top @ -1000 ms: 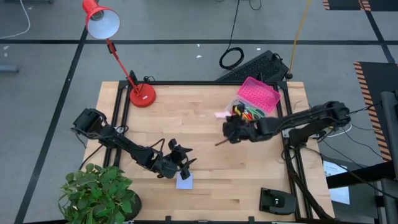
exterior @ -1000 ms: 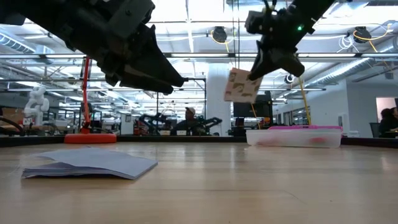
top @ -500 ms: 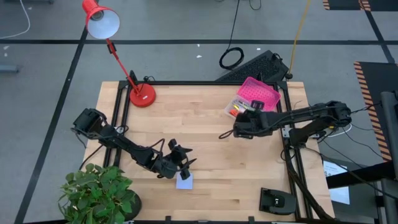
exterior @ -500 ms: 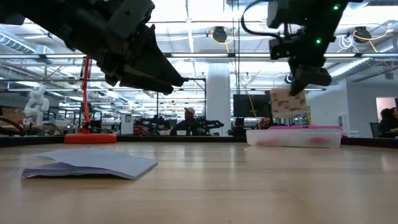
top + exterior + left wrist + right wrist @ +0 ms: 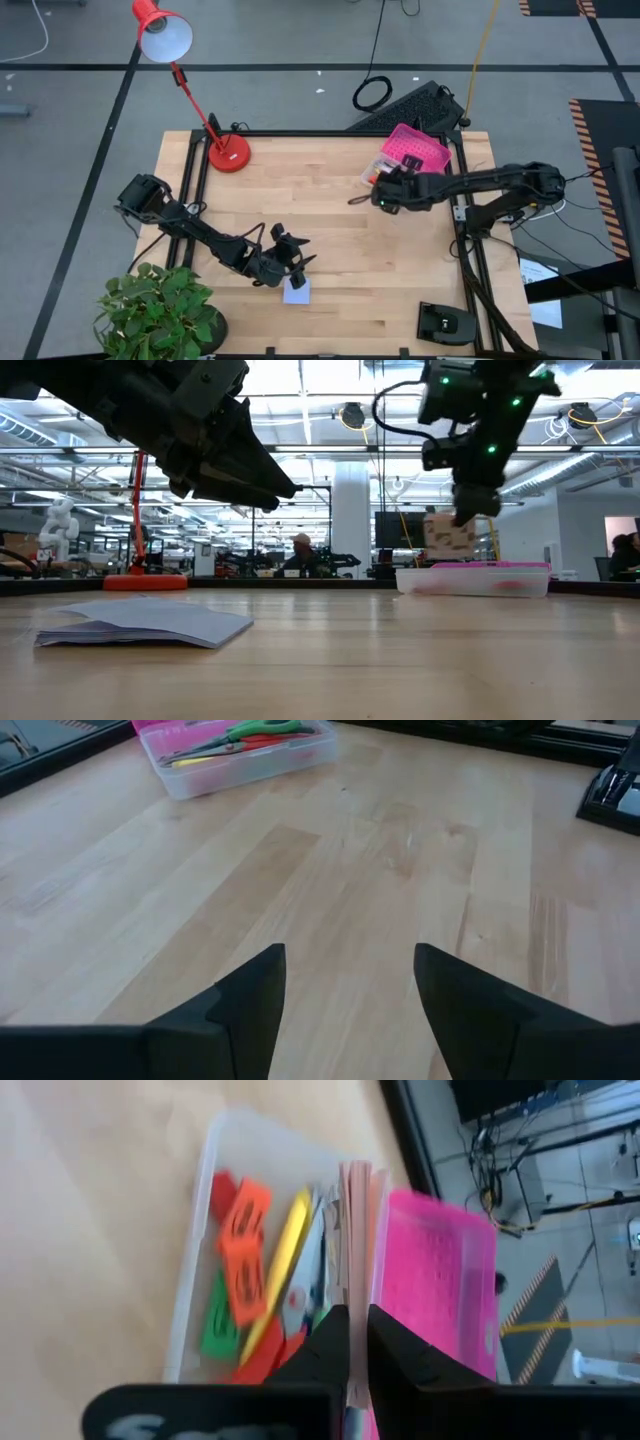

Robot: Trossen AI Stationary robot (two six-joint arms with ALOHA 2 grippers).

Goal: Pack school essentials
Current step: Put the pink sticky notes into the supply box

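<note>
At the upper right of the high view the right gripper [image 5: 378, 197], jaws closed on a pink sticky-note pad [image 5: 357, 1235], holds it over the half-filled clear box [image 5: 205, 1240], while the lavender pad [image 5: 296, 291] waits on the worktop [image 5: 330, 270] under the left gripper [image 5: 348, 982], jaws open.

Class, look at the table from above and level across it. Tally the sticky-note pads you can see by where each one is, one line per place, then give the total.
Lying on the table: 1, the lavender pad
Held in the right gripper above the clear box: 1, the pink pad
Total: 2
</note>
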